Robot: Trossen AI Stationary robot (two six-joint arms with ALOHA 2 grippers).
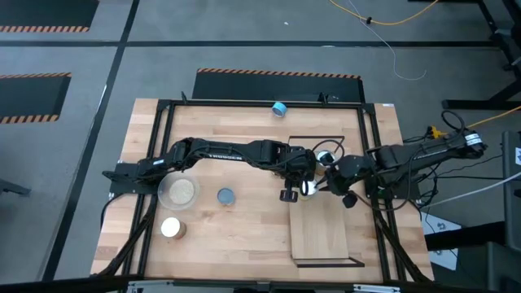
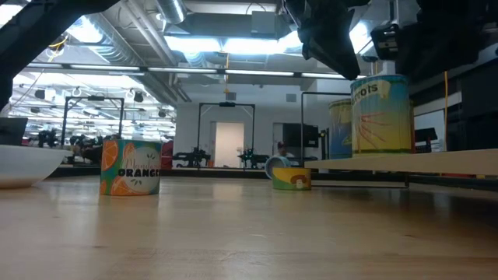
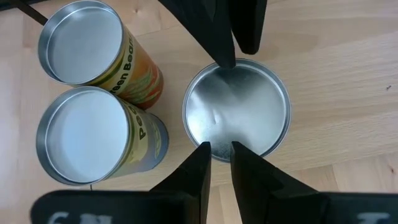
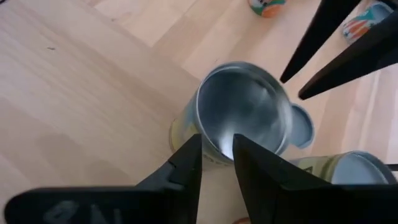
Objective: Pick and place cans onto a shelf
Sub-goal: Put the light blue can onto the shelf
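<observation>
where both grippers (image 1: 307, 189) crowd the can (image 3: 237, 109), their narrow jaws perhaps pinch its rim.

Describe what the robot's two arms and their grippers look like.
Both arms are dark, jointed links; the left arm carries pale lettering along one link, and black cables trail from the right arm. The left gripper and right gripper each end in two flat, black, tapering fingers.

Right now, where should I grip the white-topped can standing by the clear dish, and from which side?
Probably best to take the white-topped can by its round side wall, coming straight down from above. It stands upright, flat top up, with open table around most of it. Keep the fingers off the side facing the clear dish, which sits close beside it.
</observation>
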